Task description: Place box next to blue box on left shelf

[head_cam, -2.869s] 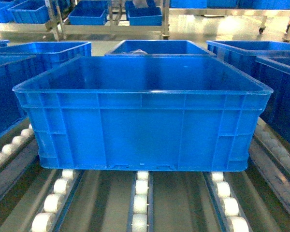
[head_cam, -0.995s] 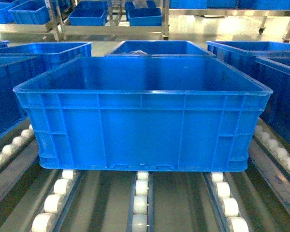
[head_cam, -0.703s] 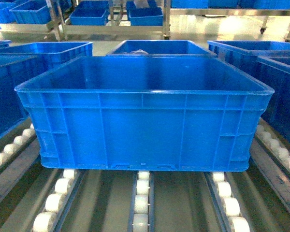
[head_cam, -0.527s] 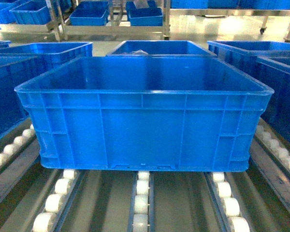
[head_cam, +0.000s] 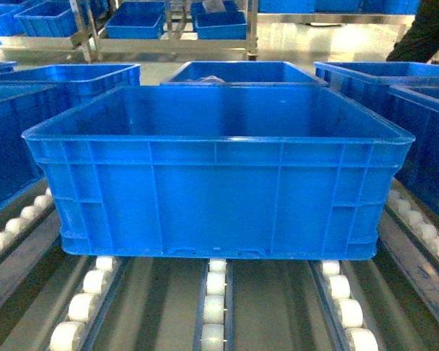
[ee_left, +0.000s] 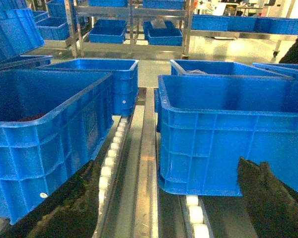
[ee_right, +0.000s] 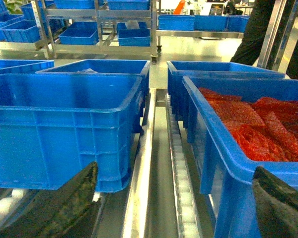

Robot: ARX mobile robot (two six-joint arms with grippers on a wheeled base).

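box (head_cam: pixel 218 197) sits dead ahead on the rollers (head_cam: pixel 214 307), long axis crosswise, midway between both arms; my claws barely show, can't tell open or closed.

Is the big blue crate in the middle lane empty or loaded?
Empty as far as visible: the crate shows bare smooth inner walls in the head view, but its floor is hidden behind the near wall. It sits level on the roller rails.

Red mesh-like material (ee_right: pixel 258 126) heaped inside a blue crate (ee_right: pixel 223 148). Beyond that crate, a second blue crate (ee_right: pixel 213 69). Farther back, steel-post shelving (ee_right: pixel 97 29) carrying small blue bins (ee_right: pixel 134 34). Right of the shelving, a dark-clothed person (ee_right: pixel 260 27).
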